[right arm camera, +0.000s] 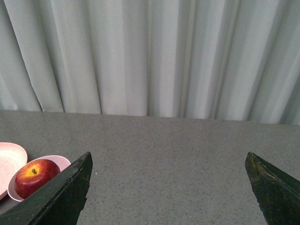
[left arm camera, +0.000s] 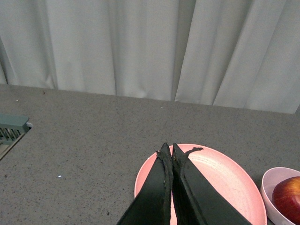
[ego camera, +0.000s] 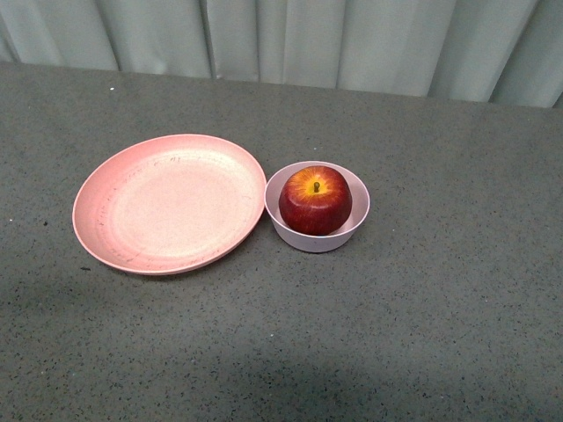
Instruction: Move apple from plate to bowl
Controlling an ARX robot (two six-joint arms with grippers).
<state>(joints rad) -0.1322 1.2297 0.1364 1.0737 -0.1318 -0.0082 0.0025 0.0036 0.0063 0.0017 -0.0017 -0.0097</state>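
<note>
The dark-red apple [ego camera: 315, 199] with a yellow patch round its stem sits inside the small pale pink bowl [ego camera: 355, 228]. The wide salmon-pink plate [ego camera: 167, 202] lies empty just left of the bowl, nearly touching it. Neither arm shows in the front view. My left gripper [left arm camera: 169, 149] is shut and empty, held up short of the plate [left arm camera: 225, 178]; the bowl [left arm camera: 272, 180] and apple [left arm camera: 288, 197] show at that view's edge. My right gripper [right arm camera: 168, 159] is open and empty over bare table, with the apple [right arm camera: 33, 176], the bowl [right arm camera: 58, 161] and the plate [right arm camera: 9, 157] off to one side.
The grey speckled table [ego camera: 440, 334] runs back to a pale curtain [ego camera: 290, 40]. A grey-green vented object [left arm camera: 11, 129] lies at the edge of the left wrist view.
</note>
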